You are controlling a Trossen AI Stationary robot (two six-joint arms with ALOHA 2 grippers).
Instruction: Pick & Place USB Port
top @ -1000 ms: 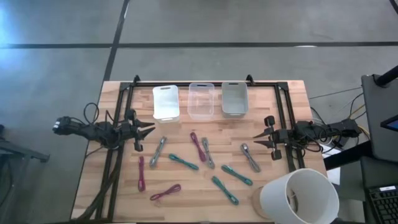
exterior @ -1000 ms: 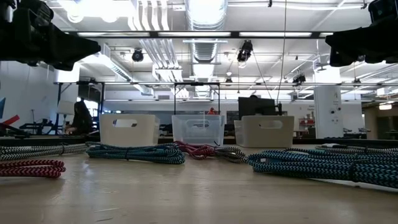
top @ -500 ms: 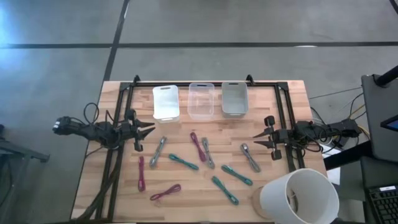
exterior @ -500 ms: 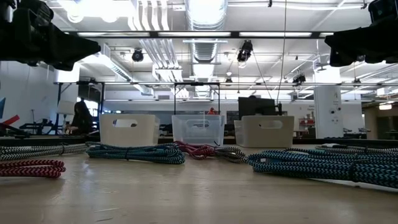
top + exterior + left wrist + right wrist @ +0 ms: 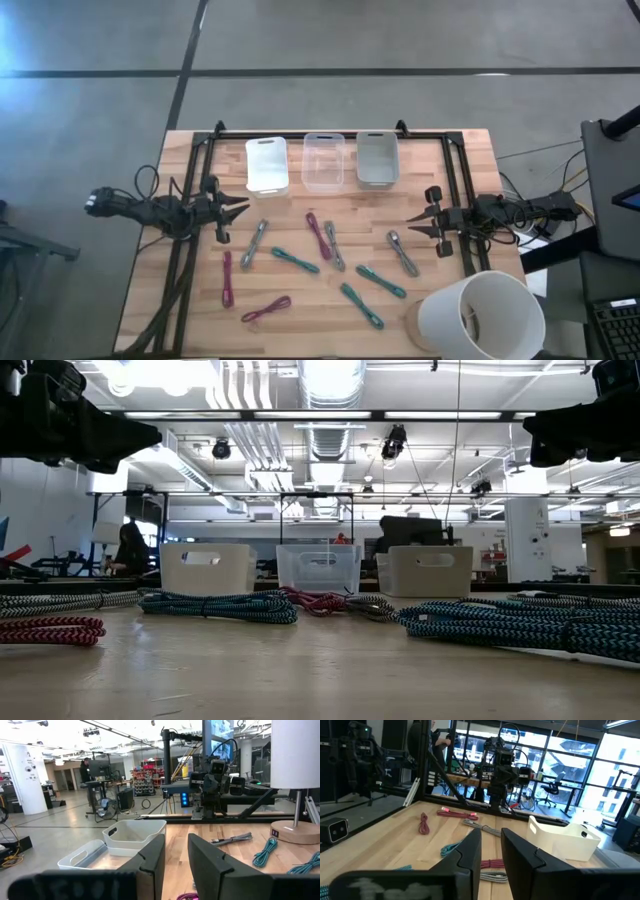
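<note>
Several bundled braided USB cables lie flat on the wooden table (image 5: 190, 320): grey (image 5: 254, 244), teal (image 5: 295, 260), maroon (image 5: 318, 235), another teal (image 5: 381, 281) and others. None is touched. My left gripper (image 5: 240, 210) hovers level at the table's left side, its fingers (image 5: 150, 862) a narrow gap apart with nothing between them. My right gripper (image 5: 413, 226) hovers level at the right side, its fingers (image 5: 470, 852) likewise slightly apart and empty. In the low view both grippers hang high above the cables (image 5: 220, 605).
Three bins stand in a row at the far edge: white (image 5: 267, 165), clear (image 5: 323, 160), grey (image 5: 377, 158). A lamp with a white shade (image 5: 480, 315) stands at the near right corner. A black frame (image 5: 330, 132) runs around the table's far and side edges.
</note>
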